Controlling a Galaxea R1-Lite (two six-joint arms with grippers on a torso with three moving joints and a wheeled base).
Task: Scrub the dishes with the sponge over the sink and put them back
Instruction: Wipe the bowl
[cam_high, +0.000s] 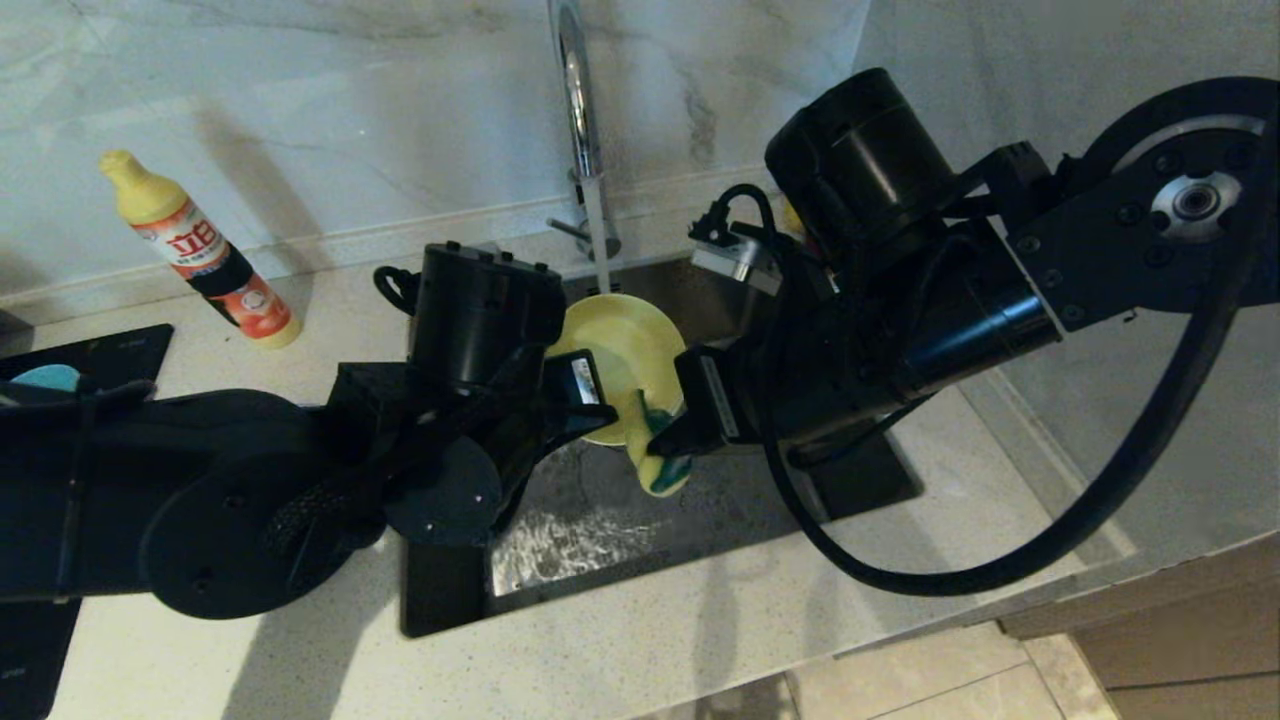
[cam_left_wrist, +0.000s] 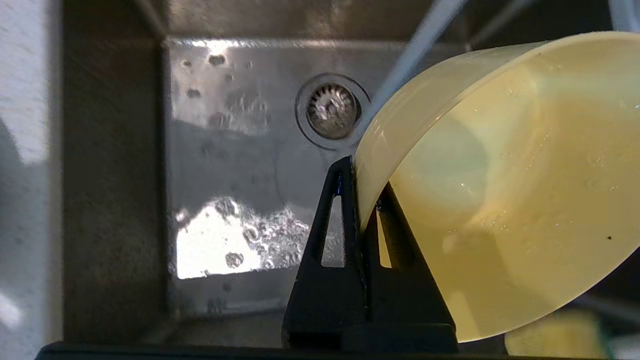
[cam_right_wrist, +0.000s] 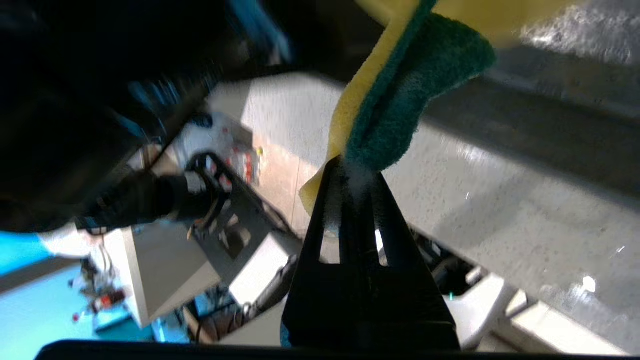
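Surroundings: marble-look wall behind a pale speckled stone counter (cam_high: 640, 640); we see the square stainless steel sink (cam_high: 600, 540) set into the counter, its floor wet and shining; the round drain strainer (cam_left_wrist: 332, 110) shows in the left wrist view
Faucet: tall chrome gooseneck faucet (cam_high: 578, 110) at the sink's far edge; a thin stream of water (cam_high: 598, 235) runs down from it past the outside of the bowl into the sink
Yellow bowl: the yellow plastic bowl (cam_high: 625, 345) hangs tilted over the sink, near its far edge, its hollow turned toward the right arm; water beads on its inner face
Left gripper: our left gripper (cam_left_wrist: 357, 187) reaches in from the sink's left edge; its jaws are pinched tight on the bowl's rim, one finger inside and one outside
Sponge: the small sponge with a dark green scouring face on yellow foam (cam_high: 660, 455) sits just below the bowl's lower rim, over the middle of the sink; it looks to be touching the rim, though we cannot be sure
Right gripper: our right gripper (cam_right_wrist: 352, 170) comes in from the sink's right edge; its jaws are clamped narrow on one end of the sponge, which bends away from the fingertips
Elsewhere: a yellow-capped dish soap bottle with a red and black label (cam_high: 200, 255) stands on the counter toward its far left corner, well apart from the sink; a teal-blue item (cam_high: 45, 378) lies on a dark mat (cam_high: 110, 355) at the counter's left edge, mostly hidden by the left arm
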